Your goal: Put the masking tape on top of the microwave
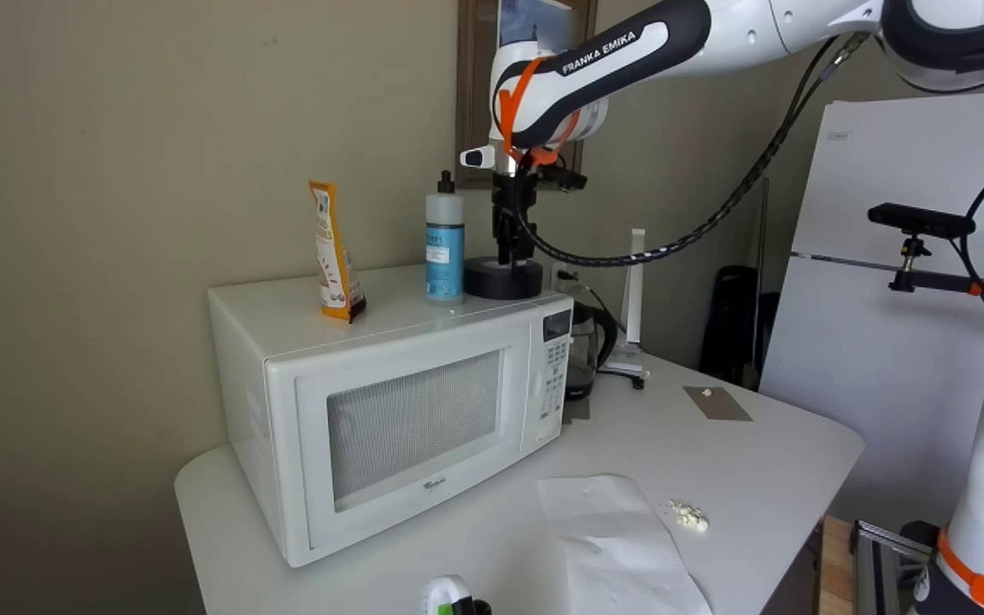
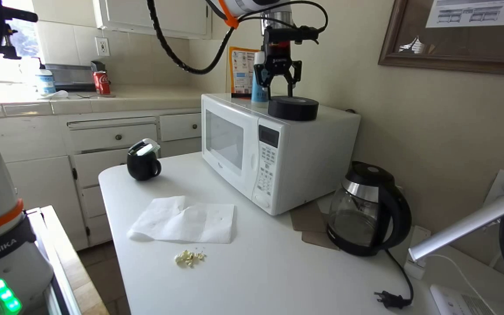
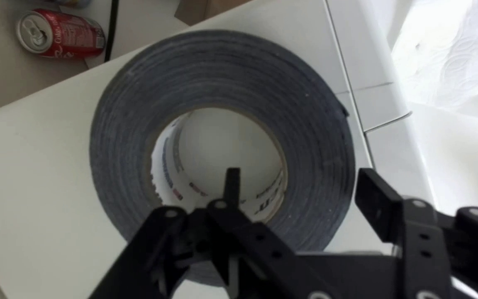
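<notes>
Rise straight up, and leave the roll in its place

The masking tape (image 2: 295, 111) seems to lie flat on top of the microwave (image 2: 280, 162), near a front corner. In my judgement the placing is almost done, and only the withdrawal remains. The fingers (image 3: 378, 203) stand wide apart across one side of the ring: one is at the centre hole, how deep I cannot tell, and the other is just outside the rim. The inner one does not seem to press the wall of the hole. Therefore it is better to rise slowly, without turning, until both tips are above the roll. A sideways move too soon could pull the tape over the edge. The bottle with a blue label (image 1: 444, 256) is just beside the roll; if they touch, I cannot tell. The orange packet (image 1: 336, 256) stands farther along, and the kettle (image 2: 361, 212) is below on the table (image 2: 274, 280).
</notes>
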Tool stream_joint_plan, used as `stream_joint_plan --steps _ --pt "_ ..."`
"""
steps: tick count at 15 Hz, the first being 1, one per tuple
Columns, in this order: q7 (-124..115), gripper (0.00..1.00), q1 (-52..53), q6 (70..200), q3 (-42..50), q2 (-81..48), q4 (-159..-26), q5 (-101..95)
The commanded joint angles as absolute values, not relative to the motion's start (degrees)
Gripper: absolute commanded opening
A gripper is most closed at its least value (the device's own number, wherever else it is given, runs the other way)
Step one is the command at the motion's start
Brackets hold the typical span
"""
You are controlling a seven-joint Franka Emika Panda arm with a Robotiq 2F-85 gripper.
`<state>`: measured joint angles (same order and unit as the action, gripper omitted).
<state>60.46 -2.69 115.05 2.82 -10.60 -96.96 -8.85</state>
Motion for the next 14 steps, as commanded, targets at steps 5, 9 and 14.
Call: stream_joint_plan --steps 5,9,14 --pt "53.6 1.0 -4.7 120.7 4.4 8.5 -112.4 -6.2" --pt "47.0 1.0 -7.5 122.0 8.7 18.7 -122.7 -7.8" --pt "44.4 1.0 -8.8 122.4 12.7 22.1 -126.4 -8.9"
